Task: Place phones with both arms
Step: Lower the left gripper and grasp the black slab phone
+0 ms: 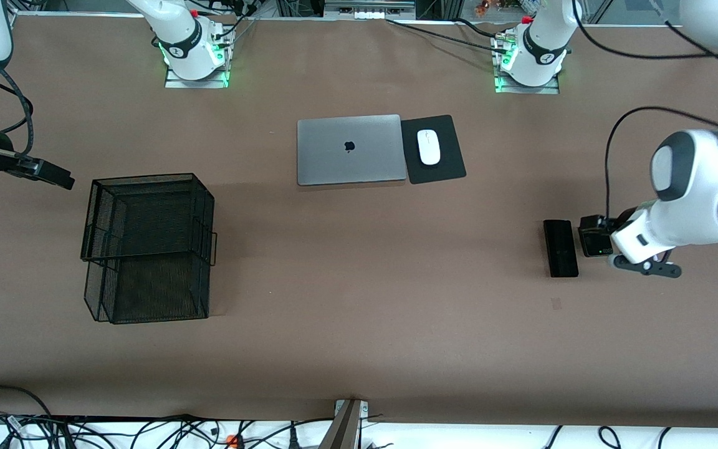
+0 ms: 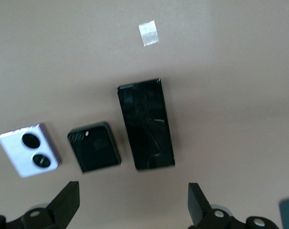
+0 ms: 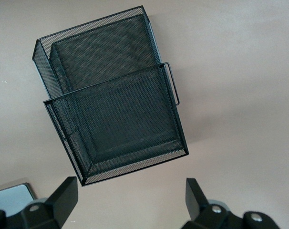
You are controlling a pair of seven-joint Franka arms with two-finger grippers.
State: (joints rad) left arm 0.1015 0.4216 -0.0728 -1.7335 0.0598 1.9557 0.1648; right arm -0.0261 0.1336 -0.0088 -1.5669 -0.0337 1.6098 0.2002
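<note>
My left gripper (image 2: 130,202): fingers apart over long black phone (image 2: 146,124) | step: descend centred, straddle its narrow width at 3–9 o'clock | right gripper (image 3: 130,200): apart, waiting over mesh tray (image 3: 111,100).

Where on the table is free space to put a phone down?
Bare table lies between the mesh basket and the long phone, nearer the camera than the laptop. Crowded: three phones side by side under the left gripper.
</note>
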